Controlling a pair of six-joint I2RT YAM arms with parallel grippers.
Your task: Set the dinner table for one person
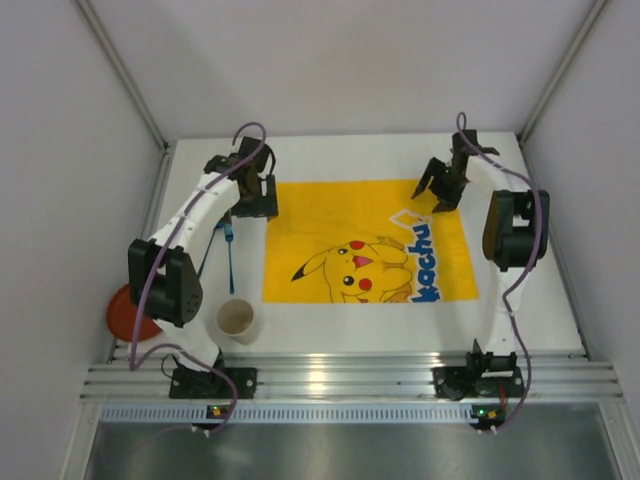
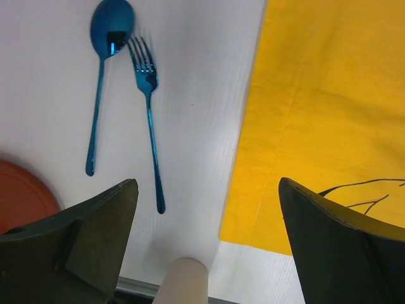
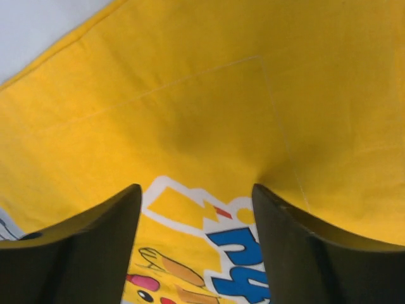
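Note:
The white dinner table [image 1: 525,300] carries a yellow Pikachu-print mat [image 1: 370,235] lying flat in its middle. My left gripper [image 1: 256,207] hovers open and empty at the mat's far left corner. In the left wrist view, my left gripper [image 2: 207,190] is over the mat's left edge [image 2: 329,126], with a blue spoon [image 2: 101,82] and a blue fork [image 2: 149,114] on the bare table beside it. My right gripper [image 1: 432,198] is open and empty above the mat's far right part. In the right wrist view, my right gripper [image 3: 196,190] is just above the yellow cloth [image 3: 209,95].
A beige paper cup [image 1: 238,320] stands at the near left, also in the left wrist view [image 2: 185,278]. A red plate [image 1: 125,312] lies at the left edge, partly under my left arm. The blue cutlery [image 1: 230,250] lies left of the mat. Grey walls enclose the table.

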